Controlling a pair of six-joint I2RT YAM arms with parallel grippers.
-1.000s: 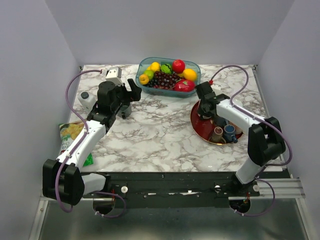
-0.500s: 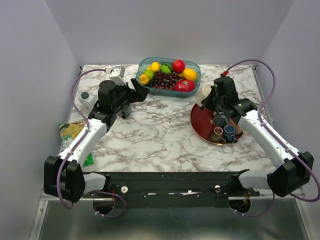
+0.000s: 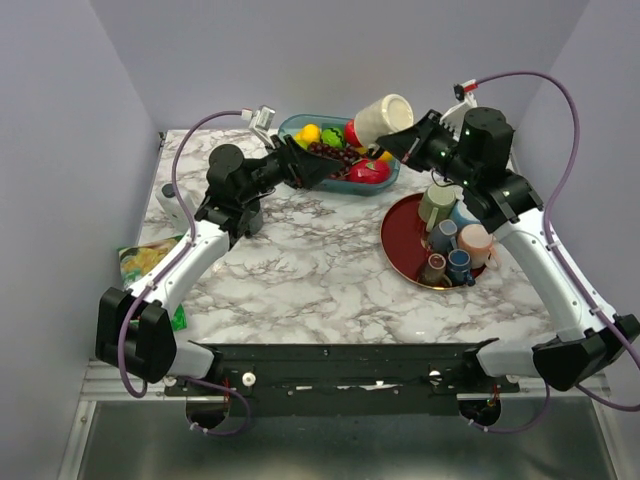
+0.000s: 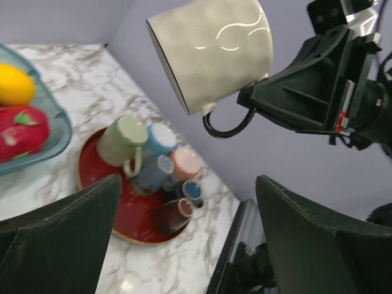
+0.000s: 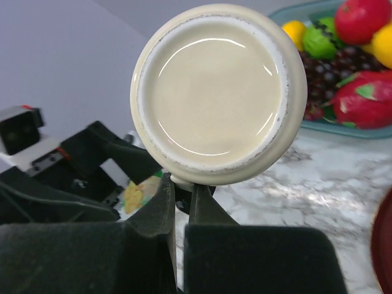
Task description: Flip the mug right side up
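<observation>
Right gripper (image 5: 182, 202) pinches the mug (image 3: 380, 118) by its handle, axis sideways, base toward that wrist. Left gripper (image 3: 310, 165), spread wide, stands opposite.

Marble table (image 3: 320, 275): fruit bowl (image 3: 285, 127), red tray (image 3: 400, 242)

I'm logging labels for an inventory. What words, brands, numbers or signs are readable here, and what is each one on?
No text can be read in any view.
The snack bag has a printed front, but it is too small and blurred to read.
The cream mug is plain, with no lettering on the side or base that show.
The cups on the red tray show no markings.
</observation>
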